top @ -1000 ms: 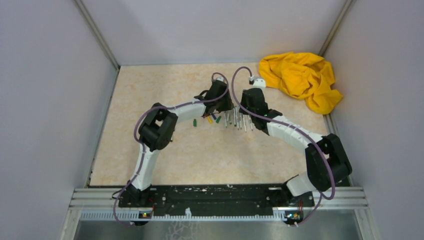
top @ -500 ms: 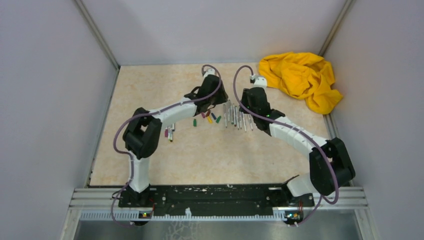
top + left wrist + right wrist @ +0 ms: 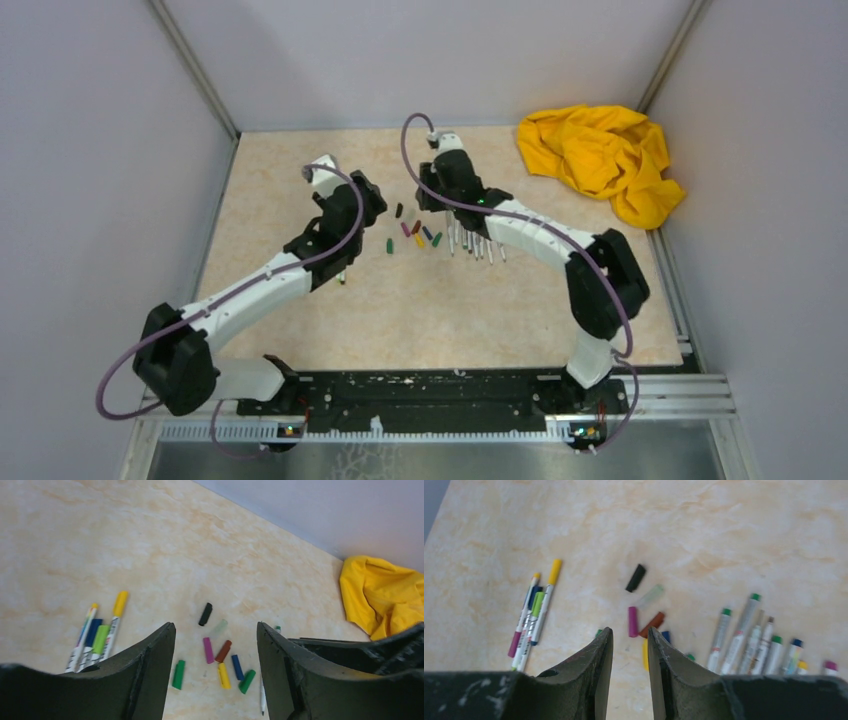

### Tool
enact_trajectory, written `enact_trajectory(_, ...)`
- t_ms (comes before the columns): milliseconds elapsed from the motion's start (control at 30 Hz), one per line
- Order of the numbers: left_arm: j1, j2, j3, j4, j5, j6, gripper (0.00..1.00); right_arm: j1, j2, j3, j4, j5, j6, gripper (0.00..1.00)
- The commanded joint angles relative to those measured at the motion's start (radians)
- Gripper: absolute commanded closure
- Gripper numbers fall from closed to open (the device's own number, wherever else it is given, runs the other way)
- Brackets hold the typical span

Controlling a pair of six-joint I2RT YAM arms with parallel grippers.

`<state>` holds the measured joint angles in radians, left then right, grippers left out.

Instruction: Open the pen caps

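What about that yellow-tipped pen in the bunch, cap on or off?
On. The yellow cap sits on the end of its pen; loose caps lie apart.

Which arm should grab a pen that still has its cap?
Left. The capped pens lie on its side, and the left gripper is open. The right gripper hovers over the loose caps, farther away.

Nothing readable here tbh, no text, labels, brands or numbers. Any print on the capped pens (image 3: 538, 614) toward the left edge of the bench (image 3: 290, 170), the loose pen caps (image 3: 632, 621) or the uncapped barrels (image 3: 740, 635) is too small and blurry to make out.
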<state>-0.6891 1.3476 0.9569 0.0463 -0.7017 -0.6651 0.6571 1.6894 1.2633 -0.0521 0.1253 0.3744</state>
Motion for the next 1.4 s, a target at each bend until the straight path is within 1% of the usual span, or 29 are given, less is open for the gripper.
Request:
enact_trajectory(0,0.003,-0.134,-0.093,0.016,-0.16,-0.044,0.31,0.082,0.153,0.19,-0.073,-0.061,-0.013,0.69)
enact_trajectory(167,0.003,-0.272,-0.167,-0.04,-0.249,-0.115,0.26,0.158,0.357,0.403,-0.16,-0.09,-0.007,0.69)
enact_trajectory(233,0.003,-0.338,-0.206,-0.08,-0.284,-0.155,0.25,0.183,0.418,0.484,-0.194,-0.091,-0.002,0.69)
enact_trajectory(367,0.002,-0.442,-0.265,-0.085,-0.33,-0.184,0.25,0.225,0.513,0.602,-0.25,-0.09,0.004,0.68)
enact_trajectory(533,0.0,-0.532,-0.281,-0.183,-0.363,-0.297,0.25,0.266,0.621,0.761,-0.339,-0.076,0.008,0.68)
enact_trajectory(767,0.002,-0.609,-0.304,-0.184,-0.372,-0.32,0.25,0.298,0.758,0.965,-0.466,-0.023,0.025,0.68)
enact_trajectory(1000,0.002,-0.625,-0.307,-0.184,-0.364,-0.329,0.25,0.3,0.832,1.032,-0.515,0.005,0.04,0.68)
enact_trajectory(1367,0.002,-0.628,-0.319,-0.176,-0.358,-0.342,0.25,0.301,0.883,1.052,-0.53,0.023,0.035,0.68)
